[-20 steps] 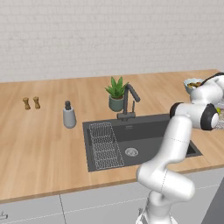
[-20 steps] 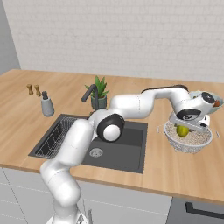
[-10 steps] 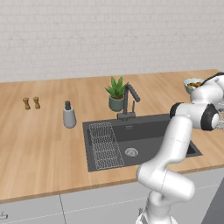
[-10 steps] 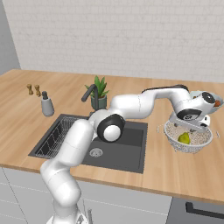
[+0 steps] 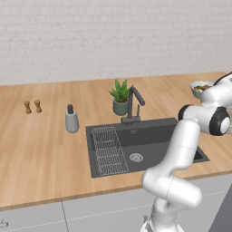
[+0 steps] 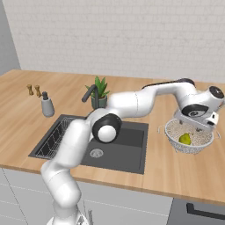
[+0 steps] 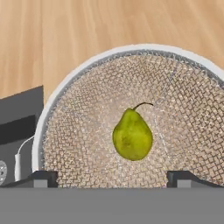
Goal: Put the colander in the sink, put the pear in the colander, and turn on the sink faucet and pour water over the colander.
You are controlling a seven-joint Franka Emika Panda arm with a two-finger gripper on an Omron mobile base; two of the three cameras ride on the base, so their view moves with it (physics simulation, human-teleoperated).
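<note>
Three steps made up the task, and judged from how things lay, the order had gone askew: the pear (image 7: 132, 136) already sat in the colander (image 6: 190, 137), but the colander itself stood on the wooden table (image 6: 176, 171), to the right of the sink (image 6: 127, 149) and not in it. Going from the left in the right base view, the wire rack (image 6: 52, 141) lay in the left part of the basin, the round drain (image 6: 96, 153) showed bare in the middle, and the sink faucet (image 6: 91, 93) rose behind the basin beside the potted plant (image 6: 101, 91), its spout untouched as far as could be seen. Further right, the gripper (image 6: 197, 127) hung just above the mesh bowl. In the hand view its fingers (image 7: 43, 178) stood wide apart, with nothing between them, the pear lying loose on the mesh below with its stem up. The step in hand looked like a release of the fruit. The next move probably called for a grasp on the colander's rim, a lift kept level so the pear would not roll out, and a carry leftward into the basin under the spout.
</note>
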